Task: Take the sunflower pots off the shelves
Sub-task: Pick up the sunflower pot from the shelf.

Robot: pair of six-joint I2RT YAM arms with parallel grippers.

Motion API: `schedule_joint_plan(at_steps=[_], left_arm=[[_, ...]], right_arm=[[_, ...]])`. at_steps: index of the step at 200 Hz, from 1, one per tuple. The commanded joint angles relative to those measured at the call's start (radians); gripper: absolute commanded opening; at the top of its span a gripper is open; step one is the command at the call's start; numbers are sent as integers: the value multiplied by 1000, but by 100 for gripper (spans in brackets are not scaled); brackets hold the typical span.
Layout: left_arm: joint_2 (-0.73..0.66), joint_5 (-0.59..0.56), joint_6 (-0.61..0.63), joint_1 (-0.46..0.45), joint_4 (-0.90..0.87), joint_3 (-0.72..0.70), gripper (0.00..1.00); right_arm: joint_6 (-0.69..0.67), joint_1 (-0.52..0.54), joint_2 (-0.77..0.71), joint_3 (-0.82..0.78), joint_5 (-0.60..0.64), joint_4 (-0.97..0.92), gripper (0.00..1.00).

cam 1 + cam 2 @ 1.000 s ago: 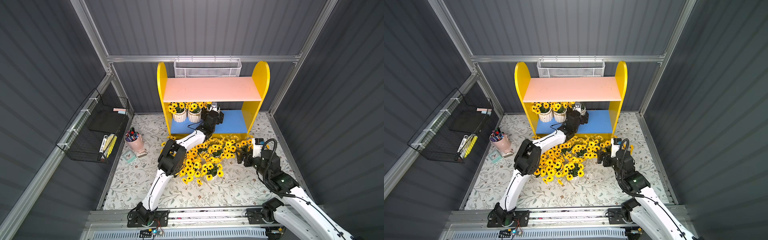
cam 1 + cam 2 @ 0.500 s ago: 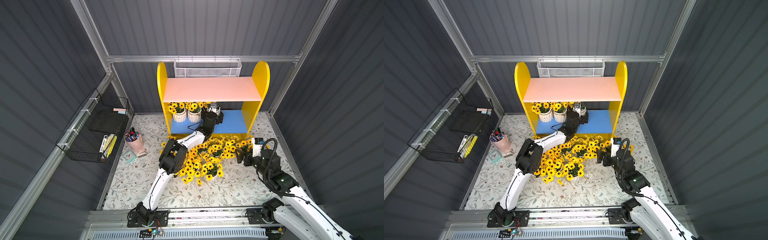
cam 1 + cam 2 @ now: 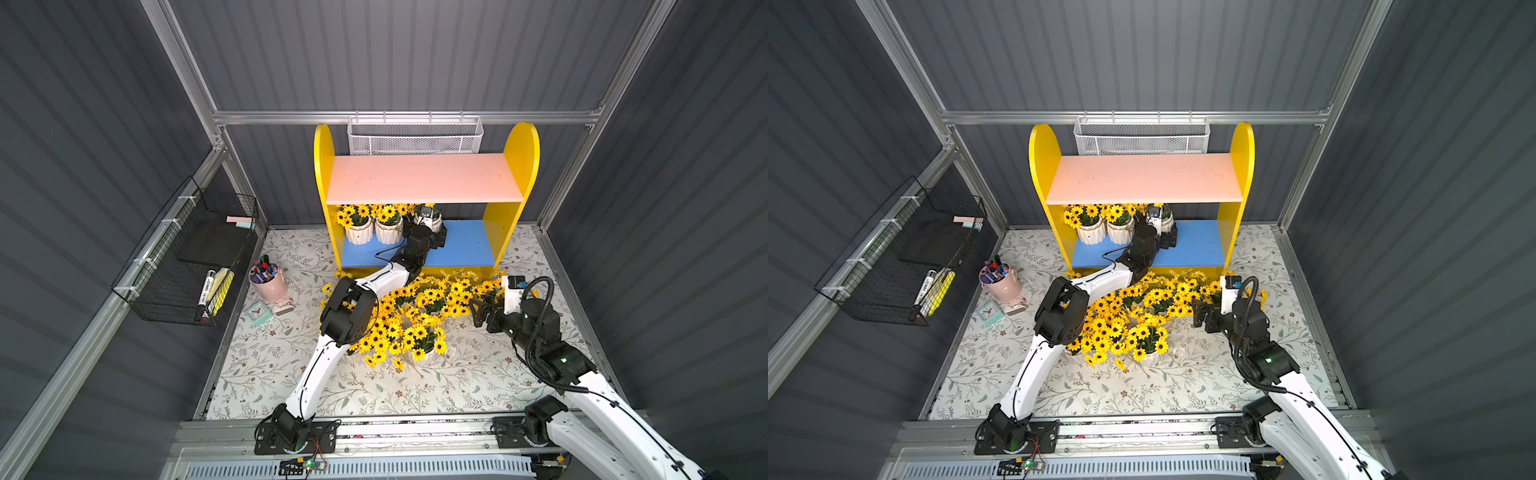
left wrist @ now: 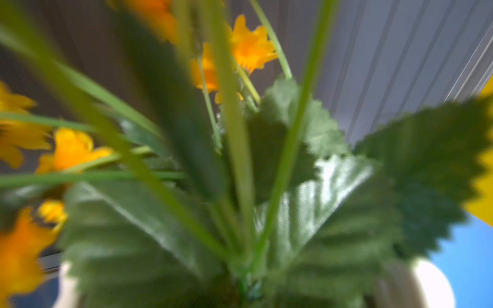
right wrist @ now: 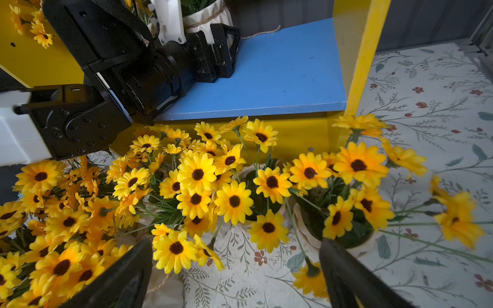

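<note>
We see the shelves [image 3: 520,166] standing at the back edge of the floral mat [image 3: 266,365]. Three sunflower pots [image 3: 358,235] stand in a row on the blue lower board [image 3: 465,249], running from its left end to about its middle.

The left arm reaches onto the lower board, and the left gripper [image 3: 428,232] is at the third pot [image 5: 205,14] of the row (the one nearest the board's middle). Its jaws stand wide apart. In the right wrist view one black finger [image 5: 225,64] lies just beside that pot's white ribbed wall; we cannot tell whether it touches. The left wrist view is filled with blurred green leaves [image 4: 320,213] and stems, with a white pot rim at their base.

Many more pots on the mat [image 3: 415,324] crowd together just in front of the shelves' front edge, their yellow blooms overlapping. The right gripper [image 3: 477,313] hangs low at the right side of that crowd, jaws spread wide and clamped on nothing. In its wrist view the two black fingertips [image 5: 128,266] frame blossoms and one white pot on the mat beneath.

Near the mat's left edge we find a pink cup of markers [image 3: 270,284] with a small teal clock [image 3: 257,312] just beside it. A black wire rack [image 3: 187,266] hangs on the left wall, and a white mesh basket [image 3: 415,141] hangs on the rail behind the shelves.
</note>
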Motion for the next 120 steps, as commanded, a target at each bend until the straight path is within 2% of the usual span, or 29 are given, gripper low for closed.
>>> schedule_joint_plan(at_steps=[1,27,120], left_arm=[[37,27,8,17,16,15,99],[26,55,17,17,39,-8,97],[-50,144,20,16,100,-146,78]], right_arm=[[-14,-7,4,-11,-14,17,99],[-14,-7,7,-13,-16,22,99],[-15,-8,1,-19,-12,25,99]])
